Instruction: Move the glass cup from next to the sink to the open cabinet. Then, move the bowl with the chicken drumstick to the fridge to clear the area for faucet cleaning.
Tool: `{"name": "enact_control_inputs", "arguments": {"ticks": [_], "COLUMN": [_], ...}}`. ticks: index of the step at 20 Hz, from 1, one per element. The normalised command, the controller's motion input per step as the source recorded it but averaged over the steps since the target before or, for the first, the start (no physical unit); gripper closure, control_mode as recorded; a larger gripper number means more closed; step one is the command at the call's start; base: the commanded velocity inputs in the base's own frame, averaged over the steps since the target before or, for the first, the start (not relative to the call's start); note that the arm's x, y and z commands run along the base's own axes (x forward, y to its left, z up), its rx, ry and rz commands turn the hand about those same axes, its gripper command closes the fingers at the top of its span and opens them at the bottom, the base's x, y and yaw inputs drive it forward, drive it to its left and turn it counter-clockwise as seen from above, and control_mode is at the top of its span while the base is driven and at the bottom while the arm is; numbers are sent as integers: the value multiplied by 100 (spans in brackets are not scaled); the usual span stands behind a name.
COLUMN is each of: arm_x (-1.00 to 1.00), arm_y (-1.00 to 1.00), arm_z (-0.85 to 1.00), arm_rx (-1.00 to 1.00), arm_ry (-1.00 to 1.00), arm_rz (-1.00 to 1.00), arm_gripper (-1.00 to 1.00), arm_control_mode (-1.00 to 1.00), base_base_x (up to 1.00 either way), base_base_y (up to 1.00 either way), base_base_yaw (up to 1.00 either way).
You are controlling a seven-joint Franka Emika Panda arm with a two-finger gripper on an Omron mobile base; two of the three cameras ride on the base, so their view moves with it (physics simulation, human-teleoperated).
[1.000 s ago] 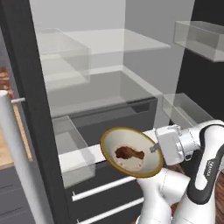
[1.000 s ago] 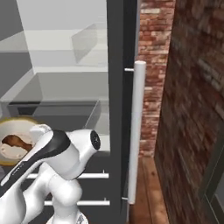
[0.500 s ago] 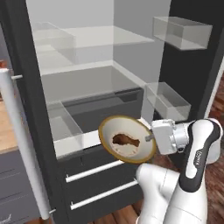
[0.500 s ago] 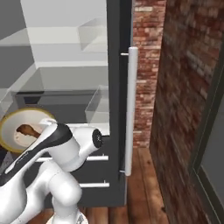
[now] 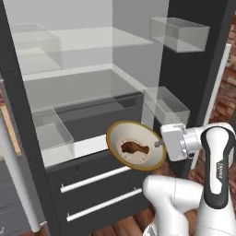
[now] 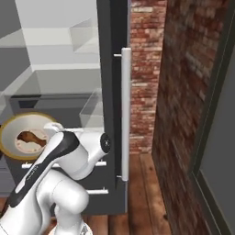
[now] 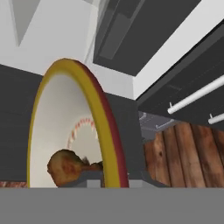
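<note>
The bowl [image 5: 123,134], cream inside with a golden-tan rim, hangs tilted steeply on edge in front of the open fridge [image 5: 83,87]. The brown chicken drumstick [image 5: 134,148] lies in its middle. My gripper [image 5: 159,144] is shut on the bowl's right rim, level with the fridge's lower drawers. From the right side the bowl [image 6: 13,131] and drumstick [image 6: 30,137] sit left of my forearm. In the hand view the bowl [image 7: 57,113] stands edge-on with the drumstick [image 7: 66,166] low inside it, just above my gripper [image 7: 111,180]. The glass cup, sink and faucet are out of view.
Glass shelves and clear bins [image 5: 177,33] fill the fridge interior, with two dark drawers [image 5: 92,182] with silver bar handles below. The open door with its long silver handle [image 6: 125,110] stands to the right. A brick wall [image 6: 147,69] and wooden floor [image 6: 142,193] lie beyond.
Both base views have shifted as the base drove, so the fridge interior now sits a little farther away and more squarely ahead. The bowl stays in my gripper, still tilted.
</note>
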Motion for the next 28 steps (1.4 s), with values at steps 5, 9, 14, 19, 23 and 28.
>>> {"name": "enact_control_inputs", "arguments": {"ticks": [5,9,14,19,23,28], "arm_x": [0,0,0,0,0,0], "arm_y": [0,0,0,0,0,0], "arm_z": [0,0,0,0,0,0], "arm_rx": [0,0,0,0,0,0], "arm_ry": [0,0,0,0,0,0], "arm_rz": [0,0,0,0,0,0], "arm_gripper": [100,100,100,100,100,100], "arm_control_mode": [100,100,100,100,100,100], "base_base_x": [-87,-60,53,59,54,52], "base_base_y": [35,0,0,31,14,22], "base_base_yaw": [-6,-13,-15,-3,-2,-11]}}
